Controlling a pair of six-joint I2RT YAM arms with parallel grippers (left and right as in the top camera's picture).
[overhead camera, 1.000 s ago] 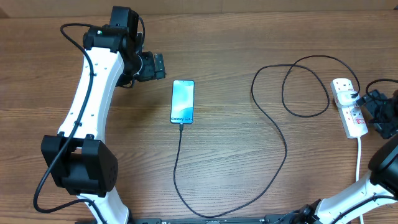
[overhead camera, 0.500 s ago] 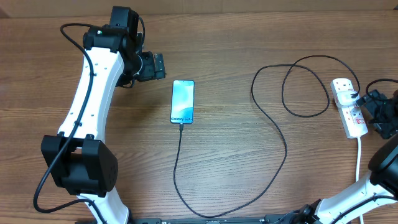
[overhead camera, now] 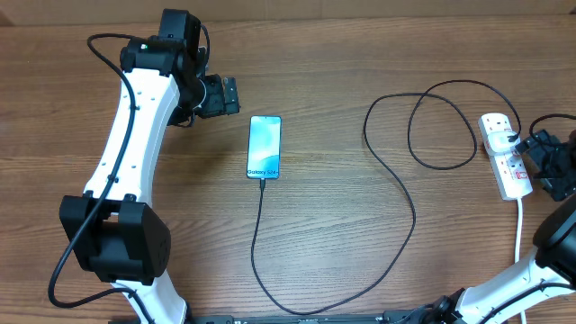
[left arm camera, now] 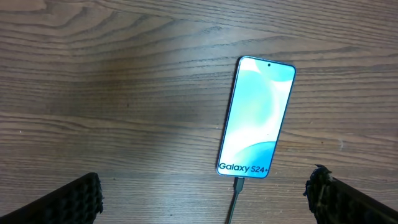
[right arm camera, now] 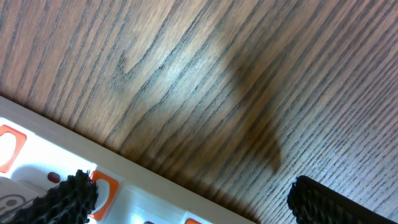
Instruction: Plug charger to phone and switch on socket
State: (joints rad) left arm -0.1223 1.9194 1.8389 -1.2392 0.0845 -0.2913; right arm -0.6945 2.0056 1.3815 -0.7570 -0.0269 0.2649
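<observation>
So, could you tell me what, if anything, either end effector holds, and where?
Nothing: the left end effector and right end effector are both open and empty.

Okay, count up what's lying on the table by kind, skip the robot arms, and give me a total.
Phone: 1
Charger cable: 1
Power strip: 1
Total: 3
</observation>
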